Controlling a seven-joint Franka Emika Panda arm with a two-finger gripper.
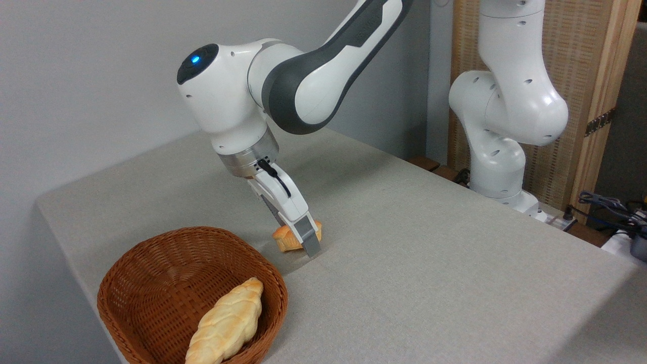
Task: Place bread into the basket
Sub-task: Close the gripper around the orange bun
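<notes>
Camera view: the gripper [298, 237] is open around the small knotted bun [286, 238] on the table [429, 263], just right of the wicker basket [151, 268]. The grasp is not yet made; next the bun needs gripping, then lifting left over the rim, clear of the braided loaf [227, 323].

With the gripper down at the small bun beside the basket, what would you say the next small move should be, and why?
Probably close firmly on the bun and lift it straight up. The gripper is already down at table level with its fingers either side of the bun, which still sits on the table. The basket, holding only a long loaf, lies just to the left, so height is needed to clear its rim.
</notes>
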